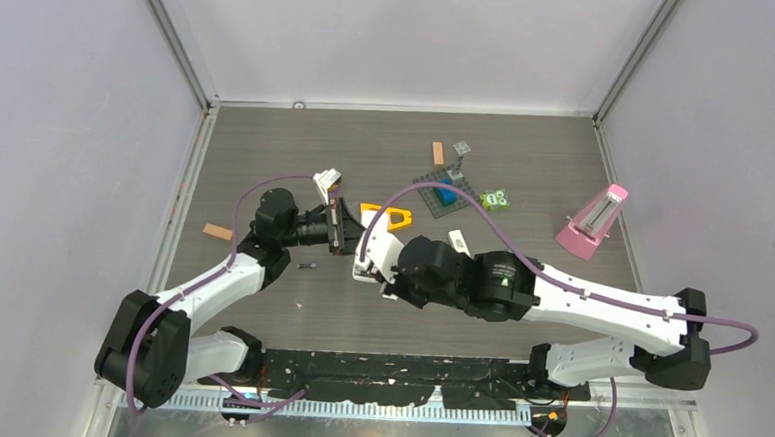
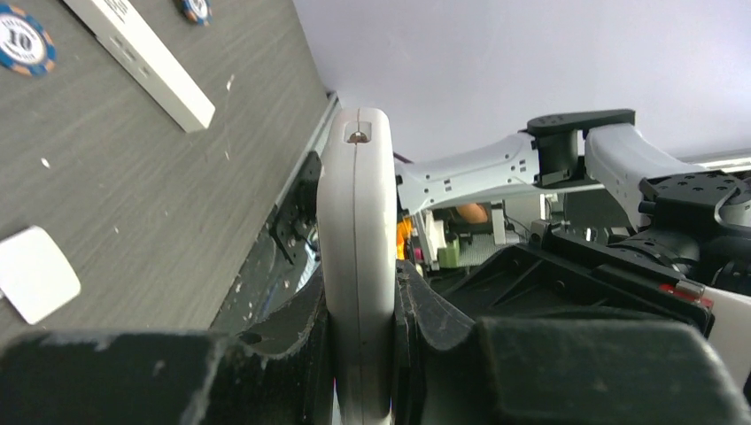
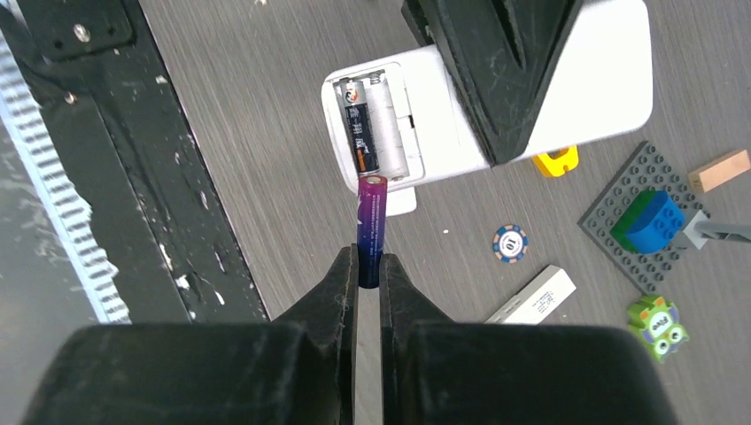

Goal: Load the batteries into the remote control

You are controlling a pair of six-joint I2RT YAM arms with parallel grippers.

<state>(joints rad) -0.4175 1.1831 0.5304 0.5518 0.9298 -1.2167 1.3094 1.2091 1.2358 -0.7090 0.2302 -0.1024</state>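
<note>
My left gripper (image 1: pixel 345 226) (image 2: pixel 359 297) is shut on the white remote control (image 1: pixel 327 183) (image 2: pixel 357 212) (image 3: pixel 602 80), clamping it edgewise around its middle. The remote's battery compartment (image 3: pixel 390 124) faces the right wrist camera, uncovered; one dark battery (image 3: pixel 356 128) lies in its left slot and the slot beside it is bare. My right gripper (image 1: pixel 373 270) (image 3: pixel 369 266) is shut on a bluish-purple battery (image 3: pixel 372 221), whose far tip sits just at the compartment's near edge. Another small dark battery (image 1: pixel 307 266) lies on the table below the left gripper.
A white cover plate (image 2: pixel 35 274) (image 3: pixel 400 202), a poker chip (image 3: pixel 511 243) and a white bar (image 3: pixel 531 297) lie under the remote. Farther back are an orange triangle (image 1: pixel 389 217), a grey studded plate (image 1: pixel 434 203), a green figure (image 1: pixel 495 198), a pink metronome (image 1: pixel 592 221) and wooden blocks (image 1: pixel 218 232).
</note>
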